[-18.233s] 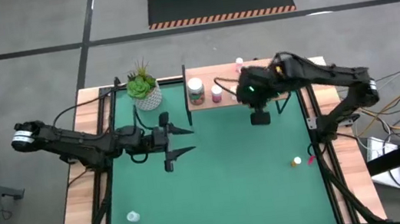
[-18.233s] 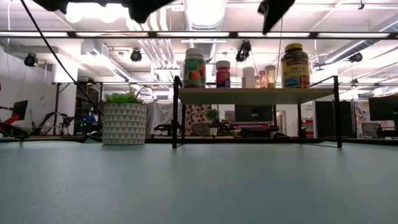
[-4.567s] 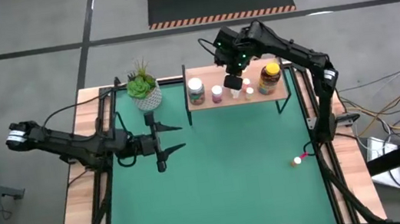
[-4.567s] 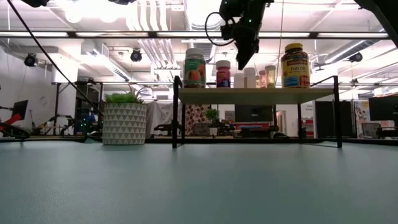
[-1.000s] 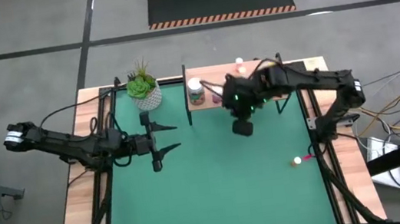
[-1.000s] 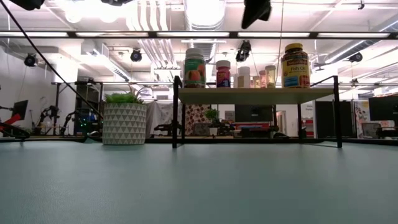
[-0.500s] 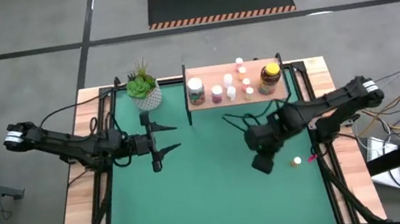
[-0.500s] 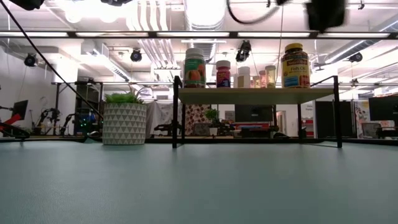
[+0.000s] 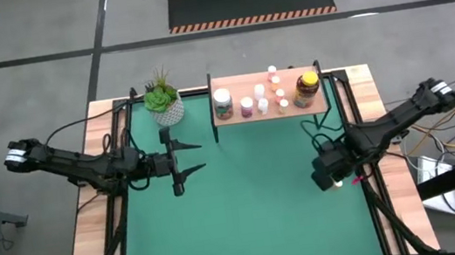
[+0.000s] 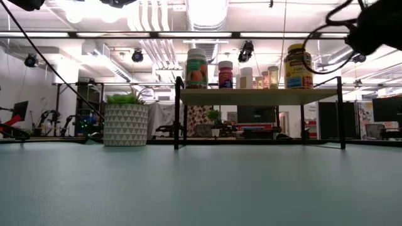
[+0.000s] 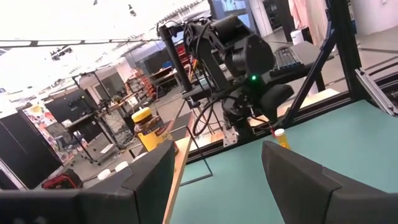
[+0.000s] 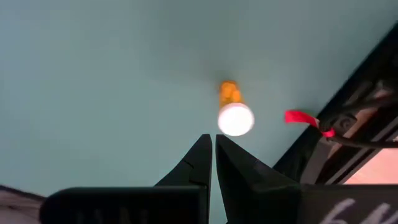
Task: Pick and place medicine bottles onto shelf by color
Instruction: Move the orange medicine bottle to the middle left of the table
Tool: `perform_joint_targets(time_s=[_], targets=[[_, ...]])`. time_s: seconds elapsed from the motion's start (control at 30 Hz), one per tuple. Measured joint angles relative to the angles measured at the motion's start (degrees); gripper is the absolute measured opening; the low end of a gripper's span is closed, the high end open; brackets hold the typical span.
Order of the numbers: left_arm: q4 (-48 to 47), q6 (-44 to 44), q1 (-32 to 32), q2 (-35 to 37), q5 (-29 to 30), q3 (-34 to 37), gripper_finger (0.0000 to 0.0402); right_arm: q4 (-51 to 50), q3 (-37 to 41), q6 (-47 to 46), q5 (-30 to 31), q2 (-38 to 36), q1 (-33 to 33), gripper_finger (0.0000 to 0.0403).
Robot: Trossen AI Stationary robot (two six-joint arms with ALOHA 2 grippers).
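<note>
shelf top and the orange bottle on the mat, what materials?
Shelf: light wood-look top, matte, on thin black legs, likely metal. Orange bottle: translucent orange body, probably plastic, with a smooth white cap; it stands on the green mat just ahead of the right tool.

The high view looks straight down on the whole green counter [image 9: 246, 204] from far above. The low view sits at counter height, facing level toward the shelf [image 10: 257, 96] and the room behind. The left wrist view looks across at the shelf end. The right wrist view looks closely down at the counter surface, shared with all views.
</note>
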State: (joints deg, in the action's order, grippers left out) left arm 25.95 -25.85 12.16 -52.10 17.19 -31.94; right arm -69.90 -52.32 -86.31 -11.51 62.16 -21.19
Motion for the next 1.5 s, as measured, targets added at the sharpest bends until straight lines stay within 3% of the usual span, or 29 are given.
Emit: perform_joint_targets(time_s=[0.2, 0.57, 0.77, 0.97, 1.5], targets=[[0.03, -0.02, 0.00, 0.02, 0.00, 0.02, 0.0224, 0.71, 3.08, -2.38, -0.53, -3.14, 0.06, 0.0039], [0.00, -0.03, -0.04, 0.04, 0.00, 0.02, 0.0224, 0.65, 3.35, -2.45, -1.11, 1.84, 0.04, 0.0206], [-0.05, -0.04, -0.04, 0.02, -0.01, 0.04, 0.0224, 0.36, 3.48, 2.16, -3.77, 6.89, -0.19, 0.0257], [-0.95, -0.04, -0.04, 0.18, 0.00, 0.07, 0.0224, 0.45, 3.63, 7.22, -4.08, 11.09, -0.33, 0.0260], [-1.15, -0.04, 0.00, 0.28, -0.01, 0.07, 0.0224, 1.47, 3.94, 8.41, -3.50, 12.93, -0.33, 0.0193]])
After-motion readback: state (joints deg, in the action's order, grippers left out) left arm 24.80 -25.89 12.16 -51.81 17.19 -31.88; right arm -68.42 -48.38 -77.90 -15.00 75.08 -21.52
